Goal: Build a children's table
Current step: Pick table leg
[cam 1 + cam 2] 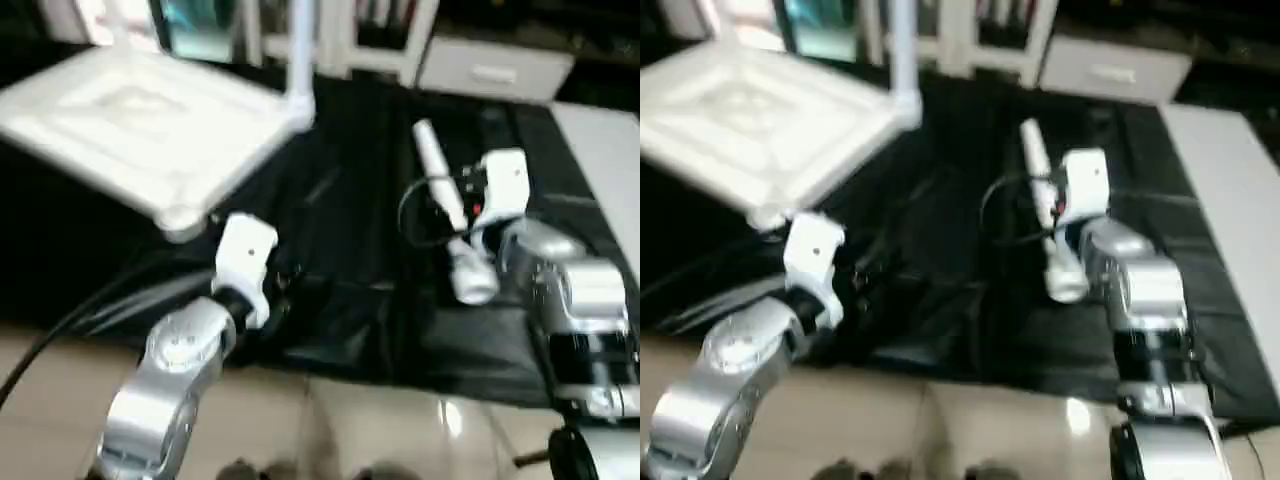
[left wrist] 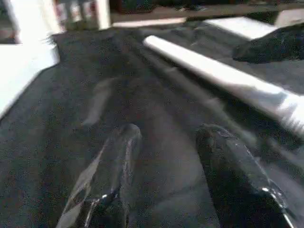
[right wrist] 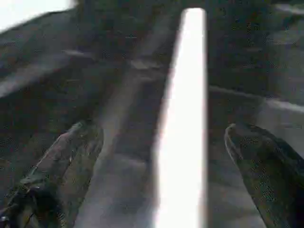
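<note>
Nearest, the left hand (image 2: 164,156) hangs half-open, grasping nothing, over the black-sheeted counter (image 1: 340,300). The right hand (image 3: 161,156) is spread wide astride a loose white leg (image 1: 447,215) lying mid-counter, its far end blurred. At the far left corner, the white tabletop (image 1: 130,115) lies underside up, two fitted legs (image 1: 300,50) cut off above.

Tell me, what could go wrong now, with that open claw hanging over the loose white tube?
The loose leg is round and lies free on the black sheet; with the right gripper and its jaws wide astride it, an off-centre close might roll it away. The sheet is wrinkled, so a fingertip might snag it. The table top already carries two upright legs; a careless swing could knock one.
</note>
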